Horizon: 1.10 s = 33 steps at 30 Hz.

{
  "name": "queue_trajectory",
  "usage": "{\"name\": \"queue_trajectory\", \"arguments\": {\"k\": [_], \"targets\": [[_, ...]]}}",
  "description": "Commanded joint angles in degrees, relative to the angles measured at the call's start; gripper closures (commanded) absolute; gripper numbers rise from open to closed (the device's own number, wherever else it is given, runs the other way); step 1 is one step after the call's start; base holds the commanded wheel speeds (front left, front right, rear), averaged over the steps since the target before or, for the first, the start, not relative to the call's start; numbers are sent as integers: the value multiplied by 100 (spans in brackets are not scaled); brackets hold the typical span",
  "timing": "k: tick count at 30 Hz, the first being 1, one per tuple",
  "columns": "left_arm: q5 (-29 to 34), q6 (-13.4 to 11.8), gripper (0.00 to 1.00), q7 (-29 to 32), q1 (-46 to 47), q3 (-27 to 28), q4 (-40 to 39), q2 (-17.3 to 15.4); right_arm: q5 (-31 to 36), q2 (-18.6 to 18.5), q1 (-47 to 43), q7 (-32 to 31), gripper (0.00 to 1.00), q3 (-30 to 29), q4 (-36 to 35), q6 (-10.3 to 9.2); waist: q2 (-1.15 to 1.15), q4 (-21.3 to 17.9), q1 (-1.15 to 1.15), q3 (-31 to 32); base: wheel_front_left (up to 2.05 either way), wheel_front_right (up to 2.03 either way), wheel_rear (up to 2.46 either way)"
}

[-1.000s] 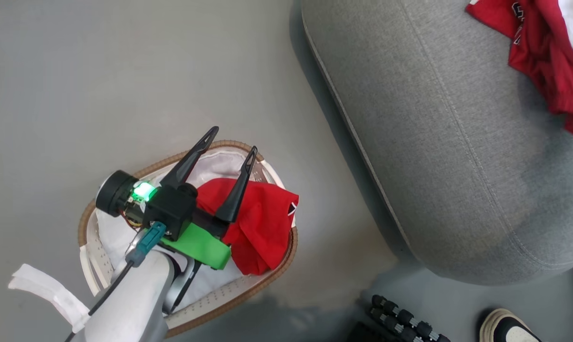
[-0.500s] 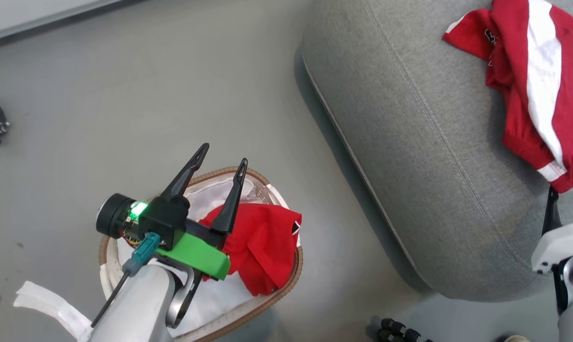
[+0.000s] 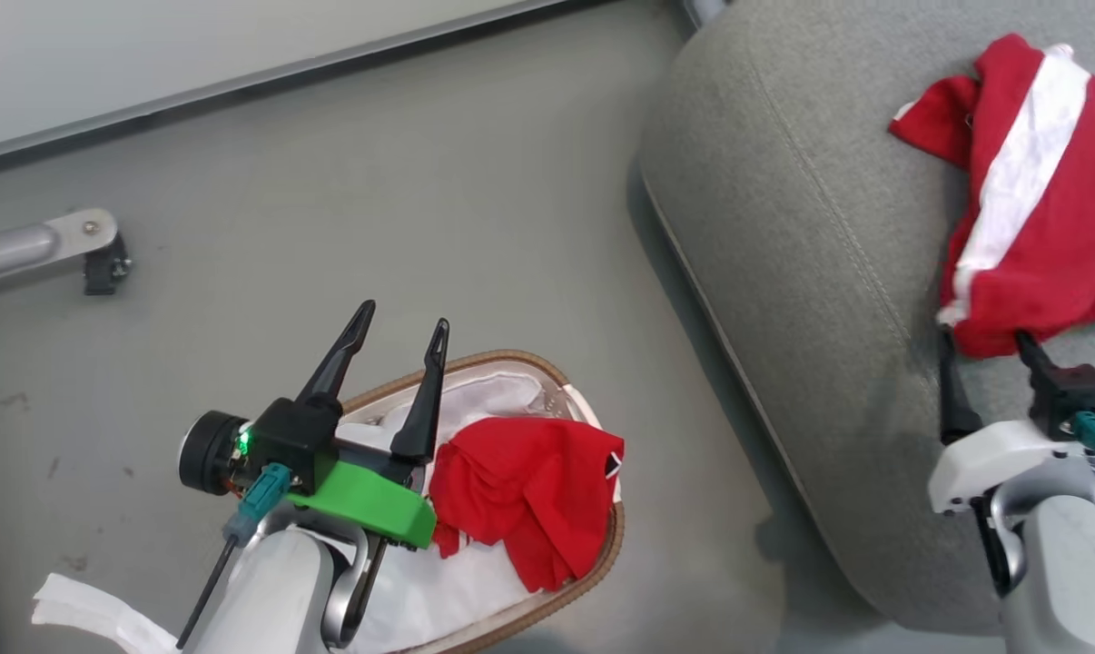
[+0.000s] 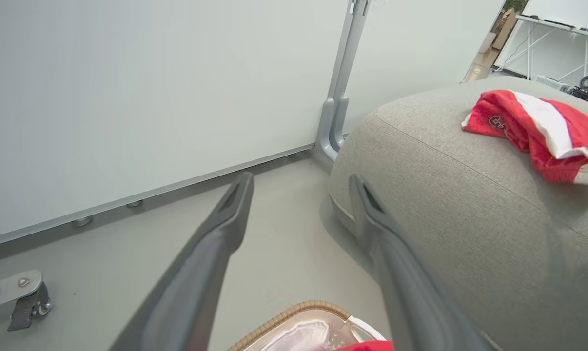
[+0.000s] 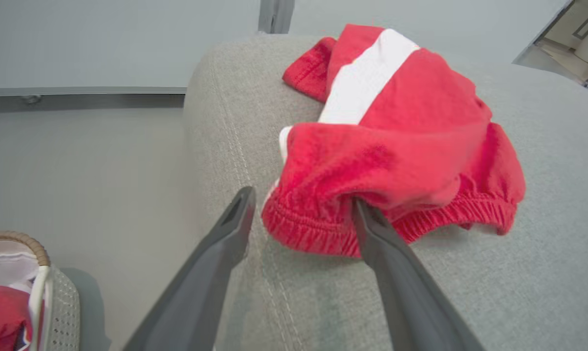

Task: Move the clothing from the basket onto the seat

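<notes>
Head camera has tilted up vs 1 s ago, so right pincer (image 3: pixel 981 343) is now in frame. Its fingers are spread, pinching nothing; 1 tip touches the hem of the striped red garment (image 3: pixel 1047 236), which lies on the grey seat (image 3: pixel 811 272). Left pincer (image 3: pixel 402 318) is spread and empty, above the basket (image 3: pixel 613 545). 2nd red garment (image 3: pixel 529 490) lies in the basket on the white liner (image 3: pixel 475 409).

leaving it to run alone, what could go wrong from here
1. One finger of the open right gripper sits tucked under the striped garment; pulling back could drag it toward the edge of the seat.
2. The red garment in the basket lies on the white liner; the open left gripper might pinch both.
</notes>
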<state>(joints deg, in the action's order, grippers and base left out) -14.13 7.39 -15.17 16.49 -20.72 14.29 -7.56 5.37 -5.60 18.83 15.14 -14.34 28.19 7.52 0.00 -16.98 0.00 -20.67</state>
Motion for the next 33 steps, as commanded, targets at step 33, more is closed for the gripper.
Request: {"name": "queue_trajectory", "arguments": {"k": [33], "targets": [[488,-88,0,3,-1335,1989,275,462,-744,259,-850,1,0,1126,-1036,-6,0,1595,0,1466,0,0,0]]}}
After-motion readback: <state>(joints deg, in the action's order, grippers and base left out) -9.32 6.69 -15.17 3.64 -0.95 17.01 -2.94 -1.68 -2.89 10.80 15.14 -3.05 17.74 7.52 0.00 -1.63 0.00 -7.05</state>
